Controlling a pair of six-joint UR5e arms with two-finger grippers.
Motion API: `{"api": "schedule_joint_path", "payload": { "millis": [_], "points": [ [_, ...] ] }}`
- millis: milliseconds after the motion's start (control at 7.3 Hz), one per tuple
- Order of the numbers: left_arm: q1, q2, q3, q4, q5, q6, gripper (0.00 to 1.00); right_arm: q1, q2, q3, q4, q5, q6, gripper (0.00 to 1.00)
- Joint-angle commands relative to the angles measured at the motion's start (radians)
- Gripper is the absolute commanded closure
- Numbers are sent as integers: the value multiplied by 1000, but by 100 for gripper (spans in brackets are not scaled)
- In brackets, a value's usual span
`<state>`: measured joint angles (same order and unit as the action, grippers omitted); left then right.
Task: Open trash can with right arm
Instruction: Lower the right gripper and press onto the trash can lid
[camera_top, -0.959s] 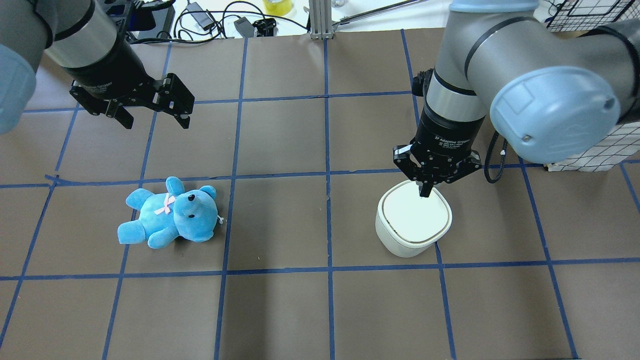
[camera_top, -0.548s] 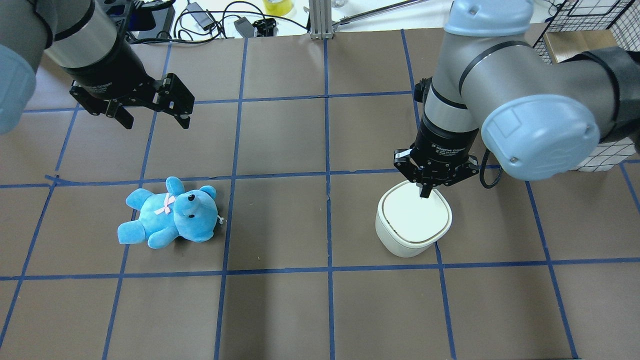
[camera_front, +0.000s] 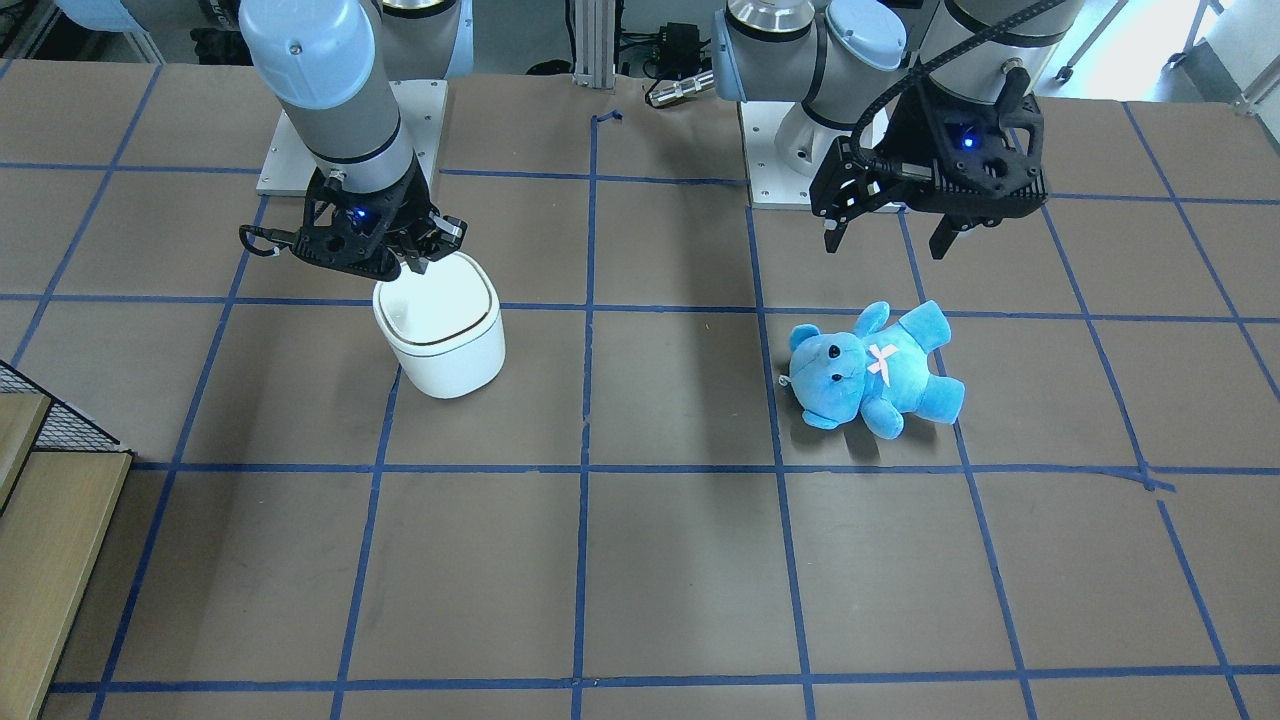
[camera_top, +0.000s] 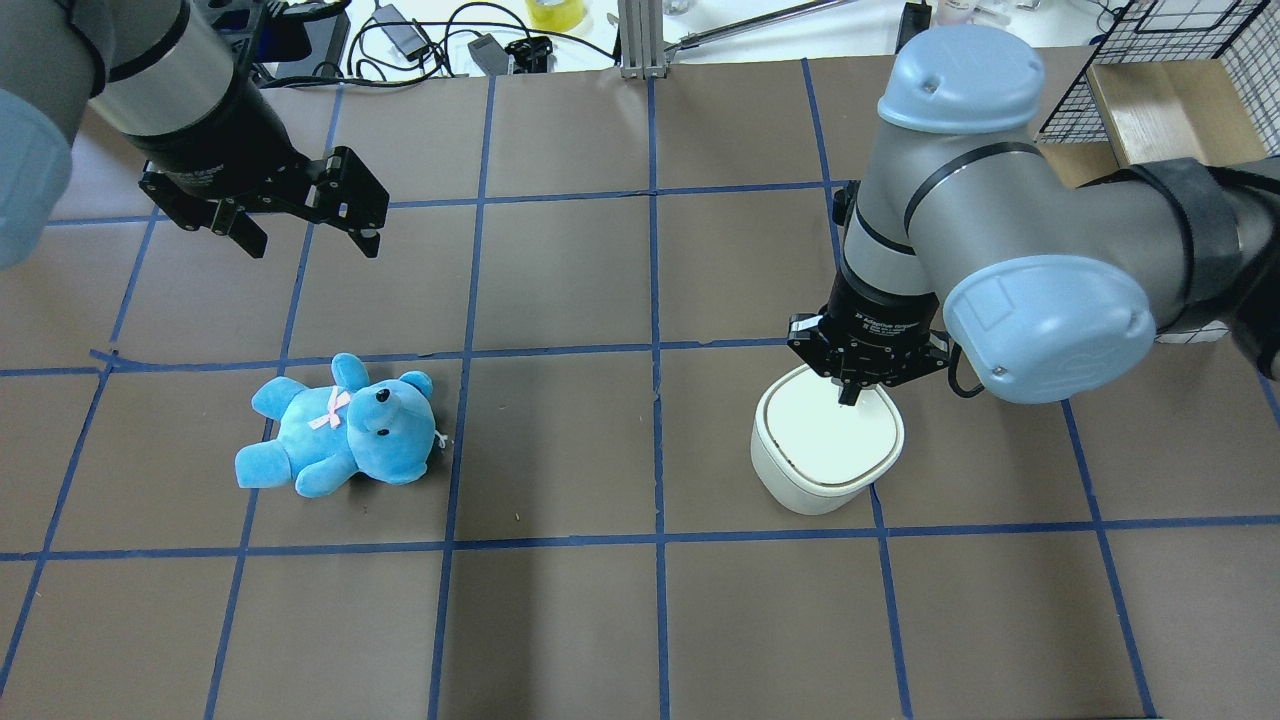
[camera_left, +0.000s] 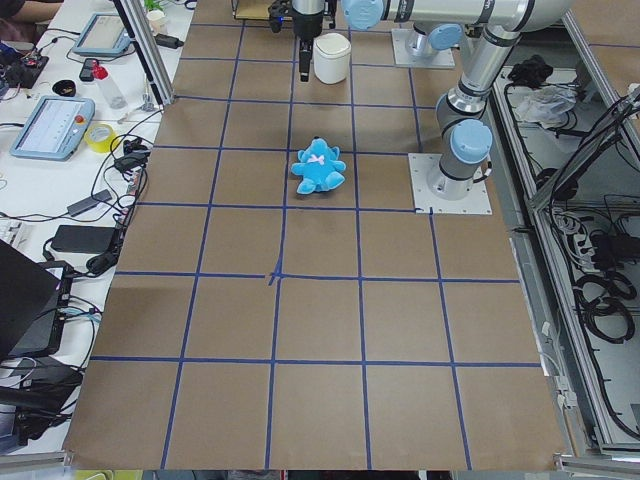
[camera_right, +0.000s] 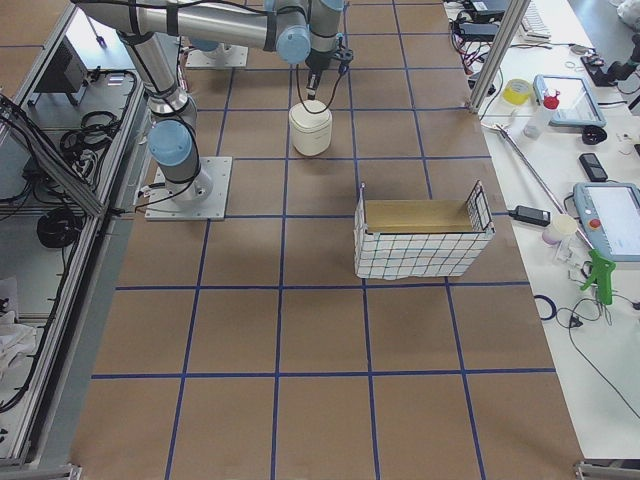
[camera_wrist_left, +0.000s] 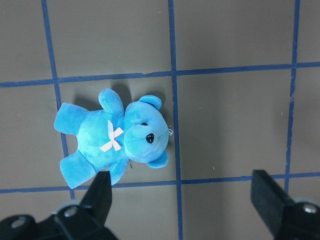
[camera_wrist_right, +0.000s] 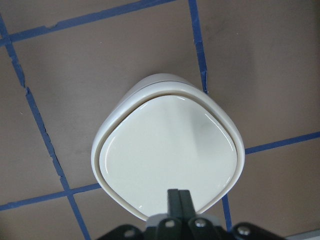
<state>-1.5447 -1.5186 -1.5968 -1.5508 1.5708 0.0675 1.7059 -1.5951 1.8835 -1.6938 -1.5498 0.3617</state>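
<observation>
The white trash can (camera_top: 828, 445) stands on the table's right half with its lid closed; it also shows in the front view (camera_front: 445, 335) and the right wrist view (camera_wrist_right: 167, 160). My right gripper (camera_top: 848, 397) points straight down with its fingers shut together and empty. Its tips are over the far part of the lid, close to its surface, as the right wrist view (camera_wrist_right: 178, 197) and the front view (camera_front: 413, 265) show. I cannot tell if they touch. My left gripper (camera_top: 312, 243) is open and empty, hovering at the far left.
A blue teddy bear (camera_top: 340, 425) lies on the table's left half, below the left gripper (camera_wrist_left: 185, 210). A wire basket with a cardboard floor (camera_right: 420, 240) stands to the right of the trash can. Cables and tools lie beyond the far edge.
My right arm has swung its elbow in, and the shut gripper has moved down, closer to the lid. The lid has stayed closed. The left arm has not moved.
</observation>
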Motion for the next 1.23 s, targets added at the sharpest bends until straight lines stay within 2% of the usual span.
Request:
{"api": "schedule_joint_path", "payload": {
  "millis": [0,685,1096],
  "points": [
    [0,0,0,0,0,0,0,-2,3,63,-21,-3,0,100],
    [0,0,0,0,0,0,0,-6,4,91,-81,-53,69,100],
    [0,0,0,-2,0,0,0,-6,4,91,-115,-53,74,100]
  ]
}}
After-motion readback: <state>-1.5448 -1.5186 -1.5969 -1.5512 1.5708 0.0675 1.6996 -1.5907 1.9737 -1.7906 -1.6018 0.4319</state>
